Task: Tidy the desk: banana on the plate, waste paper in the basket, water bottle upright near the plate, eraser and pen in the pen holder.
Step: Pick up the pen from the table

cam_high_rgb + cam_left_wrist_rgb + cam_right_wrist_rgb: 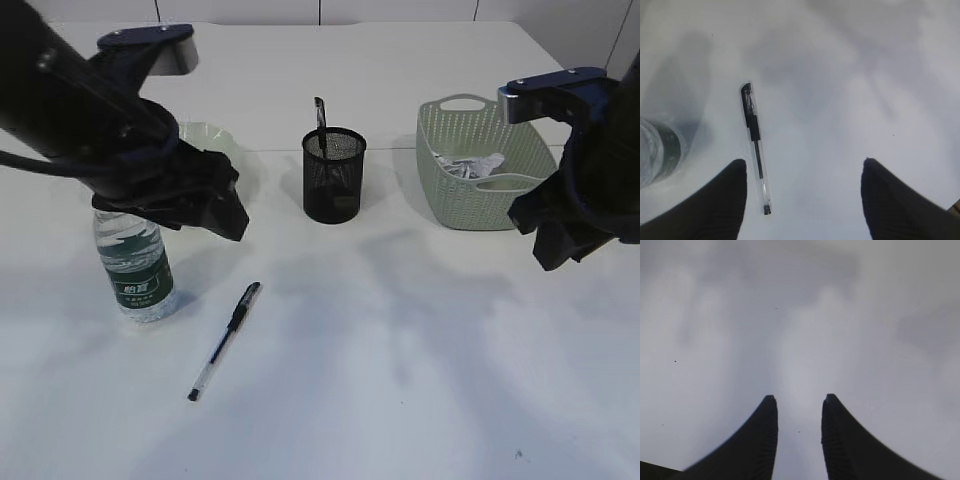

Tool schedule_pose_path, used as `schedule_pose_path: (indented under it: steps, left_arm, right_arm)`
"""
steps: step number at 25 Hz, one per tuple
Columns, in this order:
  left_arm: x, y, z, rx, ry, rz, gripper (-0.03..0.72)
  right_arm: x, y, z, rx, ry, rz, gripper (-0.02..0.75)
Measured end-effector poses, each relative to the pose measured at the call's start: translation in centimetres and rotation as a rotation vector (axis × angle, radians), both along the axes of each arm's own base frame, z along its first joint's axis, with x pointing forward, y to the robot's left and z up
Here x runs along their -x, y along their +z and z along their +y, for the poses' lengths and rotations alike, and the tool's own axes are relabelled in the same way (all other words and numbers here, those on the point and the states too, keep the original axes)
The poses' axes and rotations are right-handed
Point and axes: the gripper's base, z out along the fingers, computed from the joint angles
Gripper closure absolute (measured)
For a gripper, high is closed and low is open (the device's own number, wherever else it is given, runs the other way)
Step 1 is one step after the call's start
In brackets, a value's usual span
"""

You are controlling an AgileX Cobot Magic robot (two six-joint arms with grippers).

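Exterior view shows the water bottle (135,264) standing upright on the desk (420,350), in front of the plate (212,140), whose wavy rim shows behind the left arm. A pen (224,340) lies on the desk just right of the bottle, while another stands in the pen holder (334,175) at centre. Crumpled paper (474,165) rests inside the basket (480,160) on the right. Seen from the left wrist, the left gripper (802,195) hangs with jaws spread wide and empty above the pen. The right gripper (799,425) hovers over bare desk, jaws partly apart, holding nothing.
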Motion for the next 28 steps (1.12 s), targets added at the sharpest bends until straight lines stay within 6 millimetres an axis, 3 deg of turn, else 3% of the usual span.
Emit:
schedule_pose_path:
  steps: [6,12,28]
  left_arm:
    - [-2.4,-2.6,-1.5,-0.135,-0.052,0.08,0.181]
    - [-3.1,-4.0,-4.3,-0.195,-0.049,0.077,0.181]
    - [-6.7,-9.8,-6.3,-0.273,0.035,0.142,0.232]
  right_arm:
    - [0.0,0.0,0.0,-0.001,-0.006,0.0,0.508]
    - [0.0,0.0,0.0,-0.002,-0.008,0.0,0.508]
    - [0.0,0.0,0.0,-0.002,-0.008,0.0,0.508]
